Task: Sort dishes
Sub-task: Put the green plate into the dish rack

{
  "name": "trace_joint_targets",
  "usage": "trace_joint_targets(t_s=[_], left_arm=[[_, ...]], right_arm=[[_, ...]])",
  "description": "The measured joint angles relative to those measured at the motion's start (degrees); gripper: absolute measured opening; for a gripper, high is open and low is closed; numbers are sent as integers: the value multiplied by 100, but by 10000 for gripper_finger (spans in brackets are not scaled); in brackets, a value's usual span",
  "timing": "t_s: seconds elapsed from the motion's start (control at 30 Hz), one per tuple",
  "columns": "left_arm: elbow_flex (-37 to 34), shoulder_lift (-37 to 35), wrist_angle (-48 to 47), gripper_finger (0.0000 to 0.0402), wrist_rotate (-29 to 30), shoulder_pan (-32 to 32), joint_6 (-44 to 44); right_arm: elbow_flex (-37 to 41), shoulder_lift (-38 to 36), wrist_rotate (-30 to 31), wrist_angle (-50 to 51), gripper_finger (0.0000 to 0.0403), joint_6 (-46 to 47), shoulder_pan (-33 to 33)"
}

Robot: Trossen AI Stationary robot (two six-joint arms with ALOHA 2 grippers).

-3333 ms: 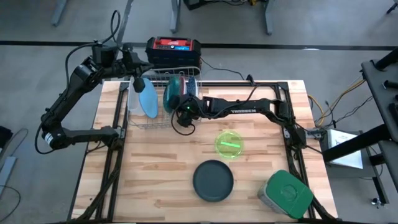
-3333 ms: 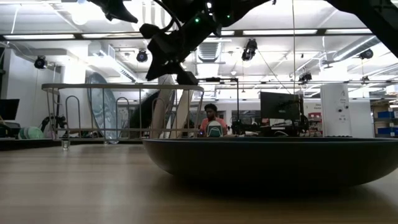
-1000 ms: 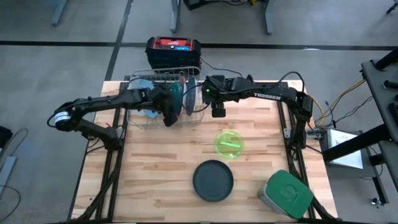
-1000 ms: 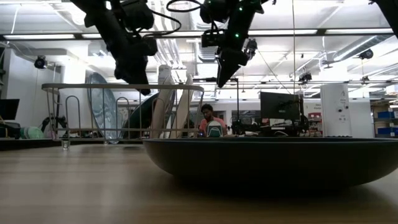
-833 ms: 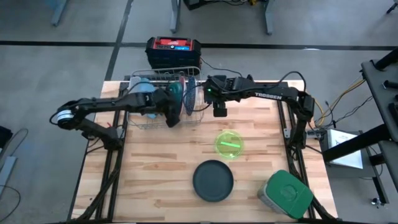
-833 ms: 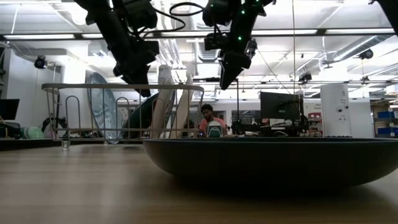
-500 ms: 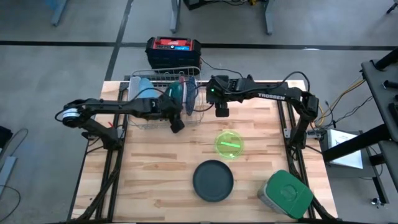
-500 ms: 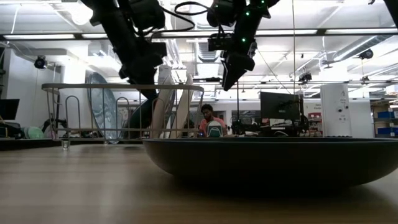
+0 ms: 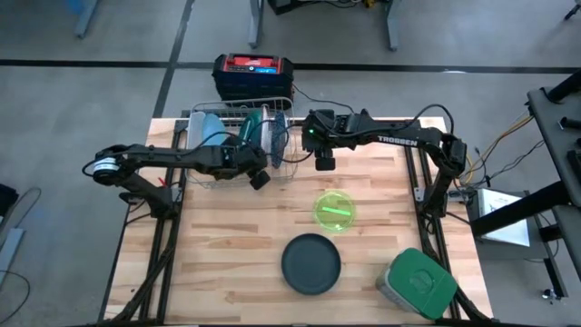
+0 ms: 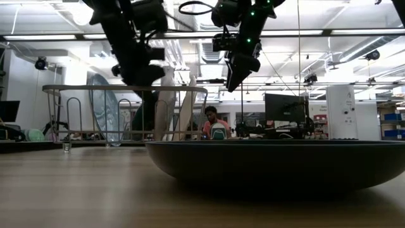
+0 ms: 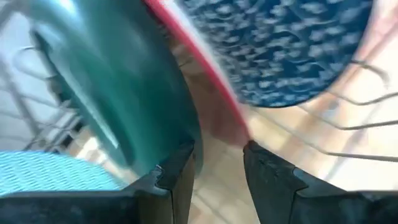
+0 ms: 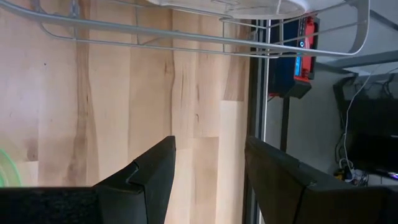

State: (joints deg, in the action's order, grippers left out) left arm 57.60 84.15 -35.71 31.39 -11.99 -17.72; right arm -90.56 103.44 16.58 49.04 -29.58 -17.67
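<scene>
Dishes: the dark grey-teal plate [image 9: 311,263] lay flat at lower centre of the high view, on the table [image 9: 227,245]; probably the heaviest piece, rigid and smooth, it would best be taken by its raised rim. The lime green bowl [image 9: 334,210], above it at centre, looked light and translucent, likely slippery. A dark green plate [image 9: 252,134] stood on edge in the wire rack [image 9: 238,145], upper centre, with a light blue plate [image 9: 213,133] and a reddish rim [image 11: 208,81] beside it; racked pieces appeared stiff and breakable, offering only thin edges. The left gripper [image 11: 214,165], jaws narrowly parted and holding nothing, sat just beside the dark green plate's edge. The right gripper [image 9: 323,162] hovered right of the rack, jaws apart, empty.
</scene>
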Motion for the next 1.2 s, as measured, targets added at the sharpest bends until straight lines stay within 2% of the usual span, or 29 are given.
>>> trace_joint_targets(t_s=[0.2,0.4,0.53,0.73,0.8,1.2], left_arm=[[-24,-71,-659,118,652,-2,-422],[-24,-49,-782,109,830,-2,-493],[-24,-61,-733,105,692,32,-279],[-22,-78,-682,104,-477,132,641],[-22,-80,-647,104,-679,159,799],[-27,-82,-421,104,-174,177,822]], right_arm=[[4,0,-2,-1,183,61,0],[4,2,-9,-58,183,75,0],[4,2,-7,-55,183,111,0],[4,3,-11,-55,183,111,0],[4,4,-13,-53,183,111,0],[326,13,-17,-394,183,95,0]])
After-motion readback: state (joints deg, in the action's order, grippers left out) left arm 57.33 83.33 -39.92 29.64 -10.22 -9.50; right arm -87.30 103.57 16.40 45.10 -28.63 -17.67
